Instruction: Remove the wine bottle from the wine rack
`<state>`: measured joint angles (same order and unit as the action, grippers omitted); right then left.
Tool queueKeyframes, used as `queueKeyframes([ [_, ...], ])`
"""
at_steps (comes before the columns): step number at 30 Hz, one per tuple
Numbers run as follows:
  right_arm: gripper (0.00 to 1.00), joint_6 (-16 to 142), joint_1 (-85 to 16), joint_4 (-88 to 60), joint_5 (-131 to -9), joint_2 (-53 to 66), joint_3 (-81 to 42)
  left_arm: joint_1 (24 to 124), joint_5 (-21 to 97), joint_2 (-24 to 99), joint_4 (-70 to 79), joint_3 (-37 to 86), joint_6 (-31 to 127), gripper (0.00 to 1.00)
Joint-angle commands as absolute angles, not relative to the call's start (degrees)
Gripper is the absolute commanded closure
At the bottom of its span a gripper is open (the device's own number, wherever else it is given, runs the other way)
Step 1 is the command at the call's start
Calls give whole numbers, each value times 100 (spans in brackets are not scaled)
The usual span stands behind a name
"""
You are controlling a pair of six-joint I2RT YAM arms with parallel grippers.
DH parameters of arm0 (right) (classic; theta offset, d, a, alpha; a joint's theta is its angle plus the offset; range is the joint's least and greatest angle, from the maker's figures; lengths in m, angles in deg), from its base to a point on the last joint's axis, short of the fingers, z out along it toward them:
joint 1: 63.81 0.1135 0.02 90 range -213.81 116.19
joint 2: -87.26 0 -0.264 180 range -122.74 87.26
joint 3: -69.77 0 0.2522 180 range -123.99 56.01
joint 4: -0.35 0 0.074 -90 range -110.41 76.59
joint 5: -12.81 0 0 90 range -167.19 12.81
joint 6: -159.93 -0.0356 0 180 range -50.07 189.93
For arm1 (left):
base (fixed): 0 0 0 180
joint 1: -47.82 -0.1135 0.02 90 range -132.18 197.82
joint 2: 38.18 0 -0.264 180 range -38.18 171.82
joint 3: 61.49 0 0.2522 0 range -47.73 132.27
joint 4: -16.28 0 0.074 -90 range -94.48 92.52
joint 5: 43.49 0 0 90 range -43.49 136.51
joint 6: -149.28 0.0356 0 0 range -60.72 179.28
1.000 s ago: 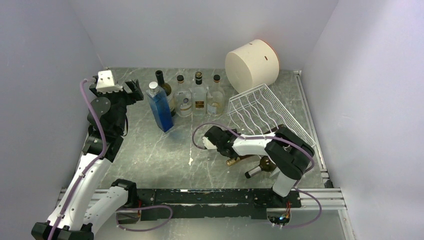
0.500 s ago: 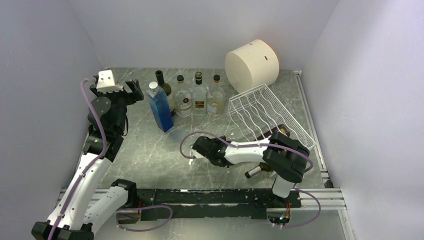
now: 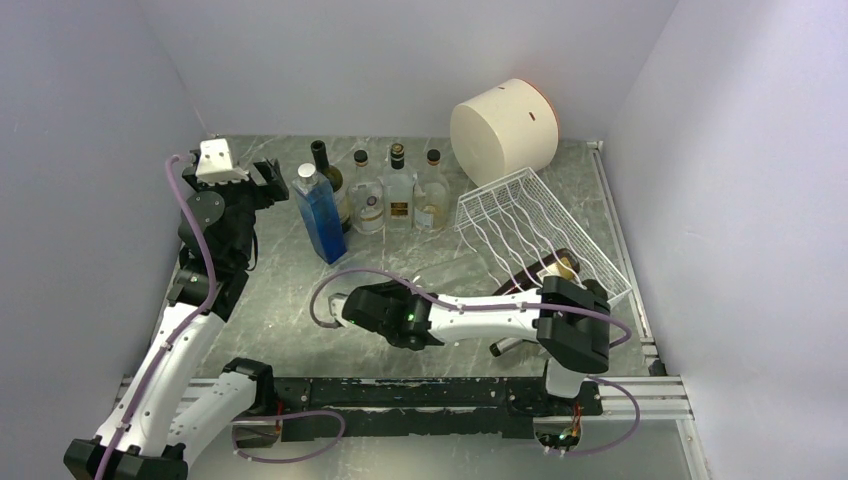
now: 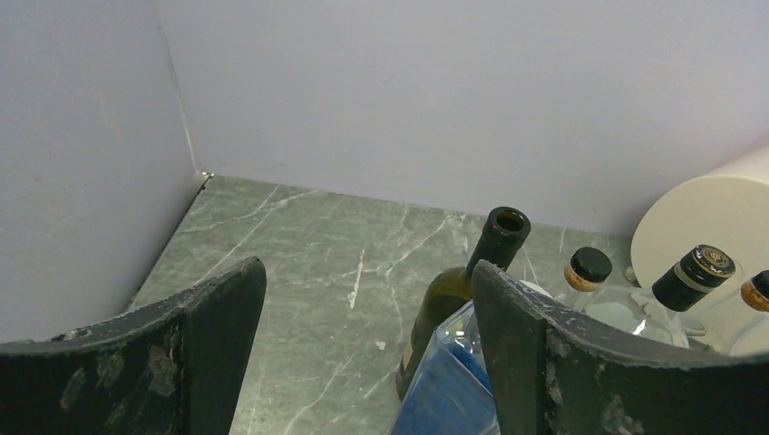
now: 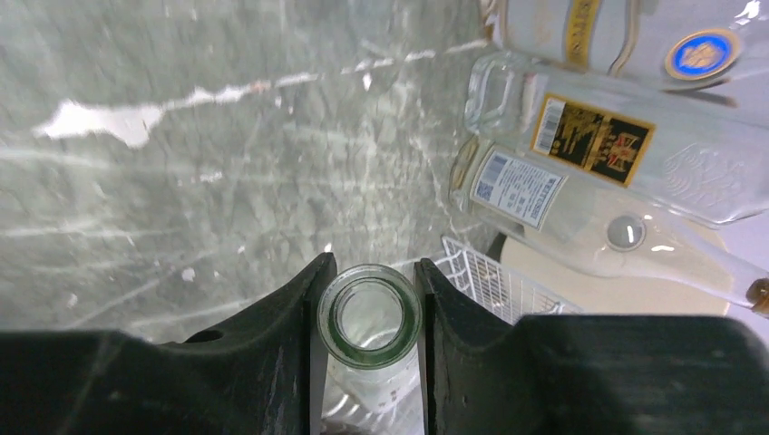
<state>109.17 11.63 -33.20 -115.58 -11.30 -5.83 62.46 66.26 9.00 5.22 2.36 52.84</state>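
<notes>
About mid-desk, right gripper: clenched on the neck of the wine bottle, with a finger pressed on either side of its mouth.
wine bottle: clear glass, uncorked, mouth turned toward the wrist camera. It is held about mid-desk, left of the wine rack. From overhead its body shows only as a faint glassy shape reaching toward the rack, and whether it touches the wires cannot be told.
wine rack: white wire, tilted, by the desk's right edge, in front of the cream cylinder.
dark bottle: gold-topped, lying at the rack's near side.
left gripper: spread wide with nothing between the fingers, raised over the back left corner.
back edge: blue square bottle, dark green bottle and three clear capped bottles, standing in a row.
</notes>
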Motion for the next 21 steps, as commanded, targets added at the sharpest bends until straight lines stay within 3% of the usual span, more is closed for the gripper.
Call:
queueKeyframes([
  [1, 100, 10601, 1287, -3247, -11358, -930, -949, 6259, 6603, 918, 516, 369, 5270, 12],
  [14, 100, 9669, 1306, -1379, -10462, -18, -1002, 6268, 6586, 892, 488, 404, 5252, 13],
  [21, 100, 8729, 700, -722, -9843, 22, -1333, 6263, 6599, 805, 503, 395, 5252, 12],
])
